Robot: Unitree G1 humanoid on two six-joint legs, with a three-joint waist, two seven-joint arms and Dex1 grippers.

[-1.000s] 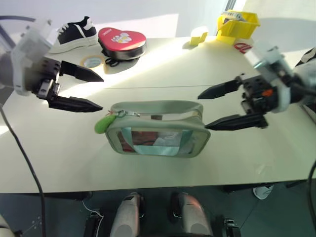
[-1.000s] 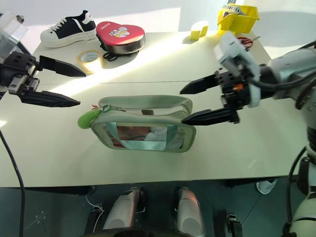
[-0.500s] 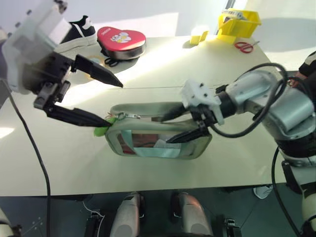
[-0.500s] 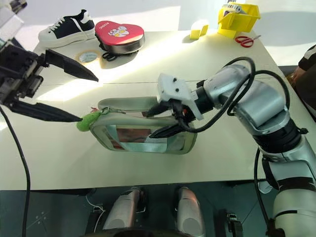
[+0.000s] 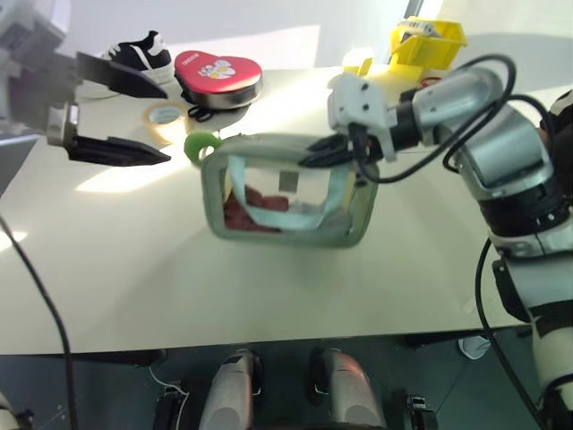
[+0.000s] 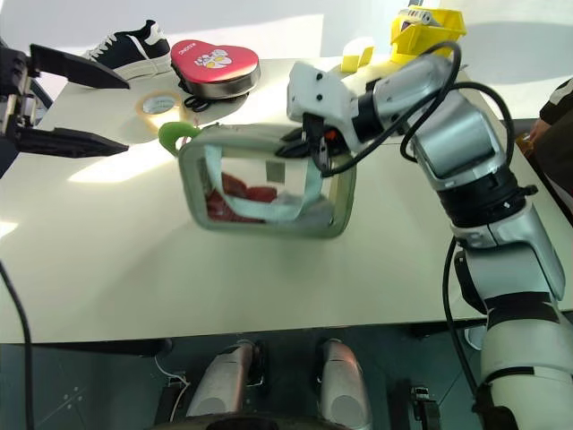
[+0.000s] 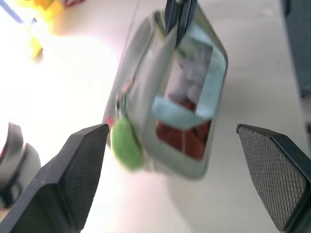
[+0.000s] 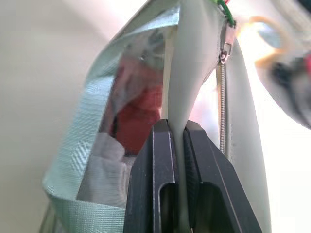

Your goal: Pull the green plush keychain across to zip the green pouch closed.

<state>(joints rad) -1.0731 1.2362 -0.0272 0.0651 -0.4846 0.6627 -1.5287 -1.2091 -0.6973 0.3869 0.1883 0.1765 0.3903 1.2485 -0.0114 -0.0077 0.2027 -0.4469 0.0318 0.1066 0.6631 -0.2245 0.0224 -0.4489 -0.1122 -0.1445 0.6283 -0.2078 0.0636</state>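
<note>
The green pouch (image 5: 285,193) is held tilted off the table, its clear window facing me and red and white contents showing inside. My right gripper (image 5: 320,154) is shut on the pouch's top fabric edge right of the middle; the right wrist view shows its fingers (image 8: 155,160) pinching that edge beside the zipper. The green plush keychain (image 5: 199,144) hangs at the pouch's top left corner. My left gripper (image 5: 166,127) is open, a little left of the keychain and apart from it. In the left wrist view the keychain (image 7: 125,144) lies between its spread fingers, nearer one of them.
A red heart-shaped tin (image 5: 219,72), a black and white shoe (image 5: 134,55) and a tape roll (image 5: 166,113) lie at the back left. A yellow bin (image 5: 428,40) and a small yellow block (image 5: 360,63) stand at the back right. A person (image 6: 553,112) is at the right edge.
My right gripper reached the pouch's top edge, shut on it and lifted the pouch into a tilt. My left gripper drew up and to the left, away from the keychain, still open.
</note>
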